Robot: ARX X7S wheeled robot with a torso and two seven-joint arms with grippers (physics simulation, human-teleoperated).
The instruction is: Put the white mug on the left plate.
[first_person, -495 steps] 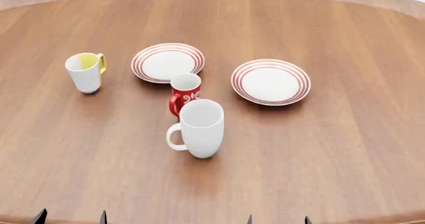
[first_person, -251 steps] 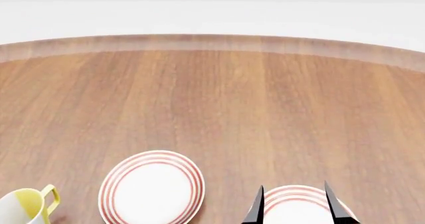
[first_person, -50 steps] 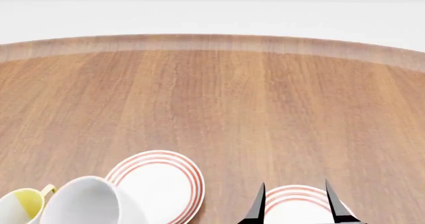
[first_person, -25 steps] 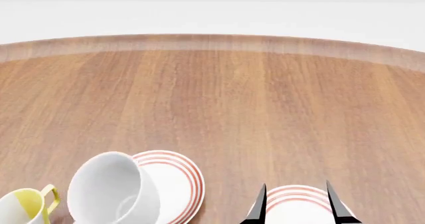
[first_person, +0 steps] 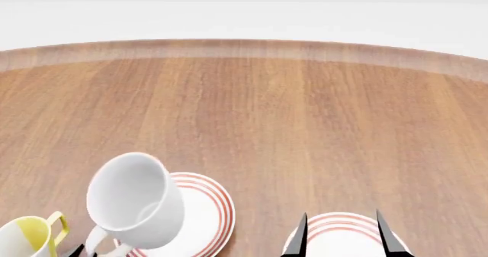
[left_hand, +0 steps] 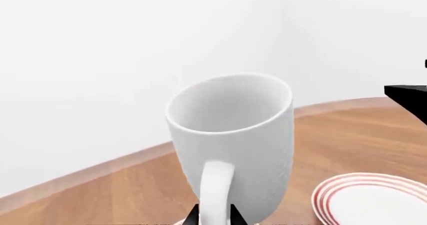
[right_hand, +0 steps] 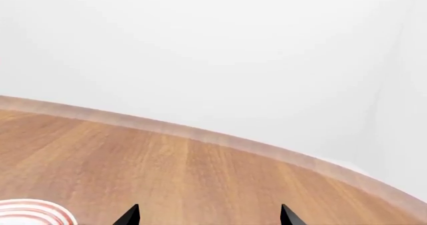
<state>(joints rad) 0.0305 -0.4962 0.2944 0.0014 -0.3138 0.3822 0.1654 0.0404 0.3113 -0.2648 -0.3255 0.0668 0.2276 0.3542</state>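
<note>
Left gripper point(left_hand: 213, 216) of mine is clamped on the mug's handle: at the bottom centre of the left wrist frame two dark fingertips sit tight against either side of the white loop. In the head frame only a sliver of those tips point(first_person: 76, 250) shows at the lower left edge, beside the handle.

The mug point(first_person: 137, 201) hangs in the lower left of the head frame, tilted so that its open mouth faces the camera, its handle down toward the bottom edge. It overlaps the left half of the left plate point(first_person: 206, 211), whose red rings curve out from behind it to the right; I cannot tell whether the mug touches the plate or sits above it. In the left wrist frame the mug point(left_hand: 232, 140) fills the centre, rim up and handle toward the lens, with a ringed plate point(left_hand: 373, 200) at the lower right.

A yellow mug point(first_person: 31, 237) sits at the bottom left corner of the head frame, just left of the white one.

My right gripper point(first_person: 341, 237) is spread wide at the lower right of the head frame, its two dark tips straddling the right plate point(first_person: 339, 225) with nothing between them. The wood table point(first_person: 267, 114) fills much of the rest of that frame, with a pale background across the top.
</note>
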